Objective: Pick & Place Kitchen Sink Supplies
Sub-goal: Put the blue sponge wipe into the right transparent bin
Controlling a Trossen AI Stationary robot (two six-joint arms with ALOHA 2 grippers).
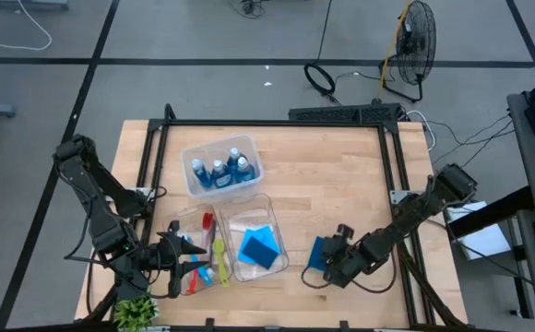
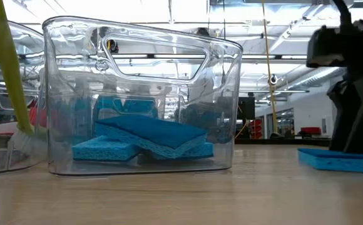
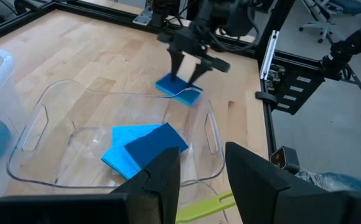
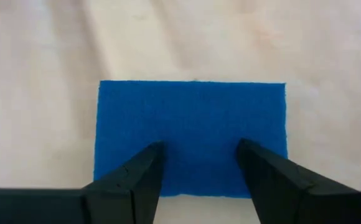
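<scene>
A flat blue sponge [image 1: 318, 254] lies on the table to the right of a clear bin [image 1: 279, 232] that holds three more blue sponges [image 1: 258, 247]. My right gripper [image 4: 199, 149] is open and points down over the loose sponge [image 4: 193, 118], both fingertips above its top near one long edge. My left gripper [image 3: 202, 162] is open at the front left, beside the brushes. A yellow-green brush [image 3: 208, 204] passes below the gap between its fingers and leans tilted in the low view [image 2: 6, 75]. Red [image 1: 205, 223] and blue [image 1: 198, 267] brushes lie nearby. My right gripper comes at the loose sponge from above, its open fingers [image 3: 199, 70] over the sponge's flat top [image 3: 179, 90]. The sponge lies flat on the table. I cannot tell whether the fingertips touch it.
A clear bin with blue-liquid bottles [image 1: 221, 171] stands at the back. A small green potted plant [image 1: 136, 312] sits at the front left corner. A black frame [image 1: 277, 123] runs around the table. Bare wood lies between the bottle bin and the right arm.
</scene>
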